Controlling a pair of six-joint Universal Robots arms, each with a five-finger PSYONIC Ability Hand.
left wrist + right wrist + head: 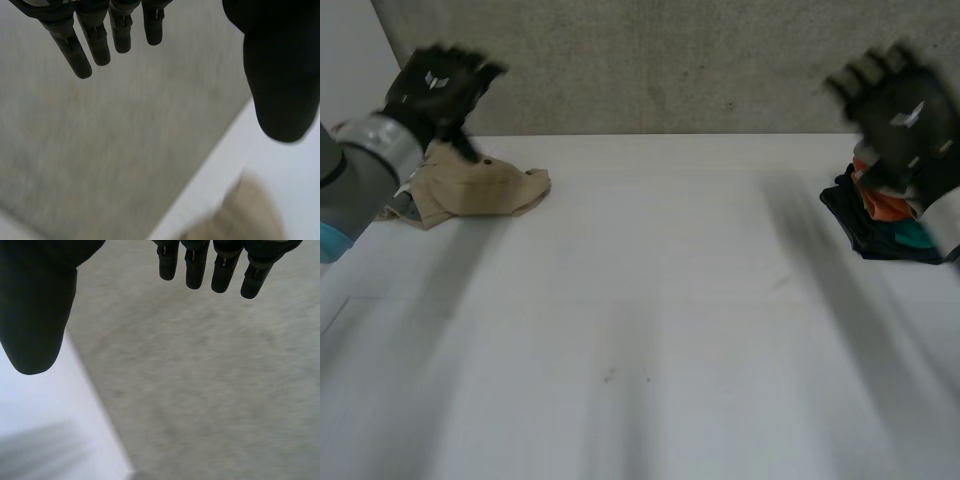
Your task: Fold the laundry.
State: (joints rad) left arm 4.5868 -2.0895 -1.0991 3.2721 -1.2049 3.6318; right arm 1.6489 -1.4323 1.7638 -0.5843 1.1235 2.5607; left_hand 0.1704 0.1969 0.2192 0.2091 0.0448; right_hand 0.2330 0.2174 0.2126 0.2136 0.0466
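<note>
A crumpled beige cloth [480, 190] lies at the far left of the white table [650, 330]. My left hand [435, 85] hangs in the air above and behind it, open, with its fingers [95, 40] straight and nothing held; the beige cloth [245, 215] sits below the thumb in the left wrist view. At the far right rests a heap of dark, orange and teal clothes [880, 220]. My right hand [900, 115] is raised over that heap, open too, its fingers [220, 270] spread and empty.
A grey carpeted wall [650, 60] runs along the table's far edge. The left arm [355, 175] reaches in over the table's left side.
</note>
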